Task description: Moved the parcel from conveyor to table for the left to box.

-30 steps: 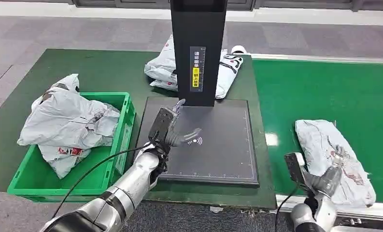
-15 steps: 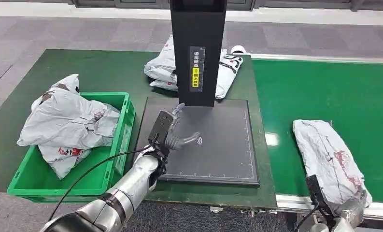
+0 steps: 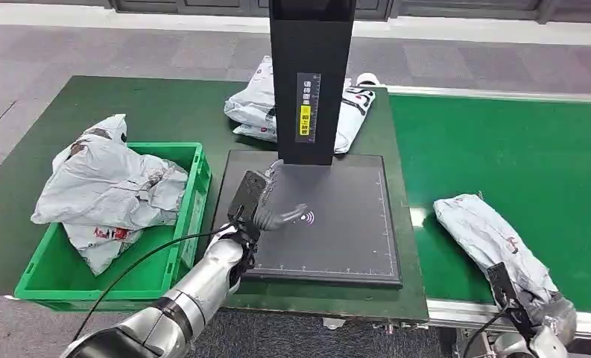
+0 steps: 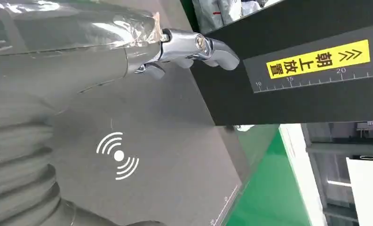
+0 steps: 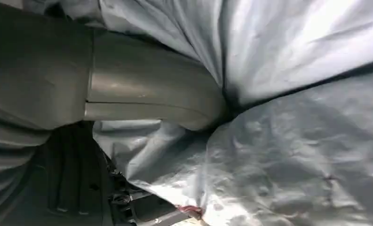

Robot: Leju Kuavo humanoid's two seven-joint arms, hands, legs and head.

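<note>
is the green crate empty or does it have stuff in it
Not empty: the green crate holds grey parcels, heaped above its rim.

Head camera looking down from high; wrist cameras sitting close.
Head and left wrist views are sharing the dark grey scanner pad (image 3: 329,216) (image 4: 165,155).

We see our left arm (image 3: 180,298), silver with a black cable along it, reaching forward so the left hand (image 3: 266,205) hovers over the flat dark grey scanner pad (image 3: 337,239), fingers (image 4: 208,47) spread and holding nothing. Our right hand (image 3: 534,309), off to the pad's right, grips the near end of the crumpled grey plastic parcel (image 3: 486,235), thumb (image 5: 156,101) pressed into it.
</note>
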